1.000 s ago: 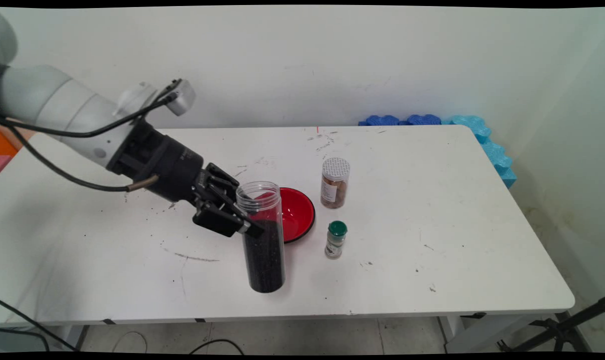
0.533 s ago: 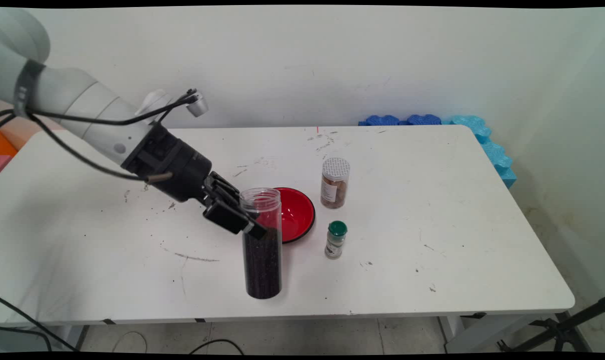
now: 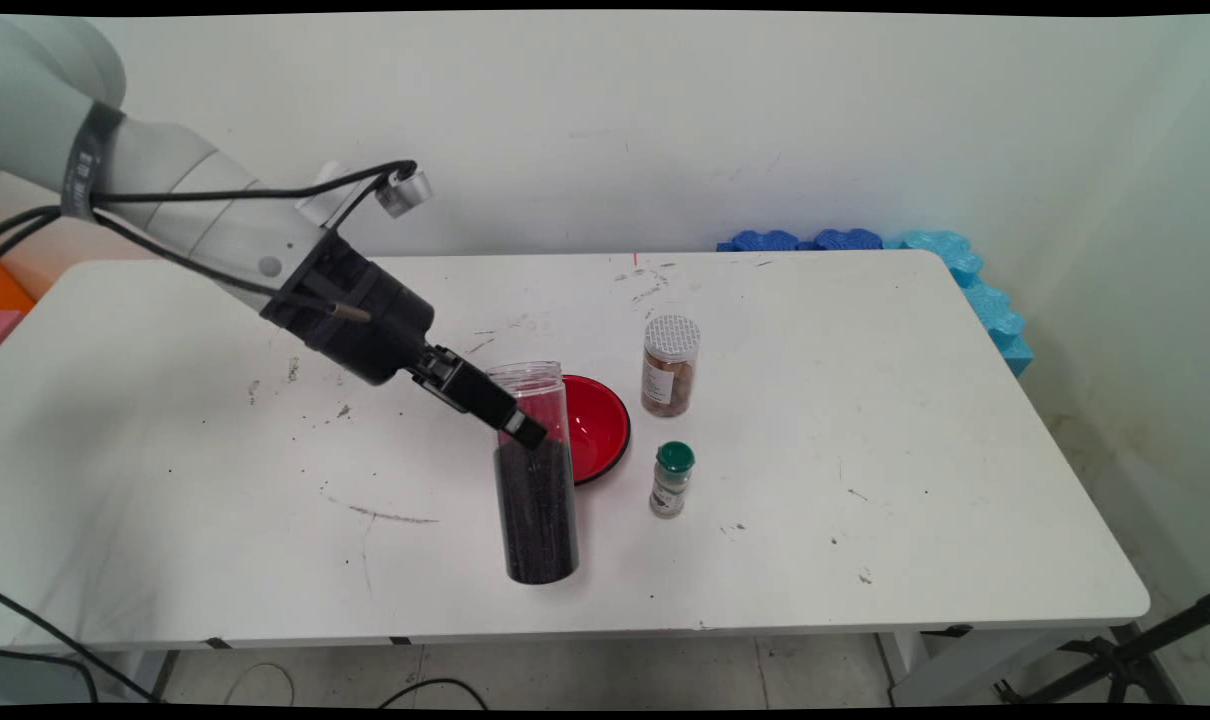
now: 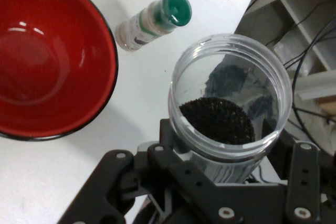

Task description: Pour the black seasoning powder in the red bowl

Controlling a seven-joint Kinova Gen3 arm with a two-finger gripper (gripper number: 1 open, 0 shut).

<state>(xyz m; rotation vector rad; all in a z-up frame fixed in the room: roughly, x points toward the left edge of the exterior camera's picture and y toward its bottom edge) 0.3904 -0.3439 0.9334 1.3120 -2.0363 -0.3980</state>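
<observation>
- The black gripper (image 3: 525,432) is closed around a tall clear jar (image 3: 535,480), holding it near the top
- The jar has no lid, and it is over half full of tiny black grains (image 4: 218,120)
- It leans a little, and its bottom end is low by the white table (image 3: 865,420), near the front edge
- A red bowl (image 3: 595,425) sits just behind the jar, and looks empty inside
- A small bottle with a green cap (image 3: 672,478) stands to the right of the bowl
- A brown jar with a silver top (image 3: 670,365) stands behind that bottle
</observation>
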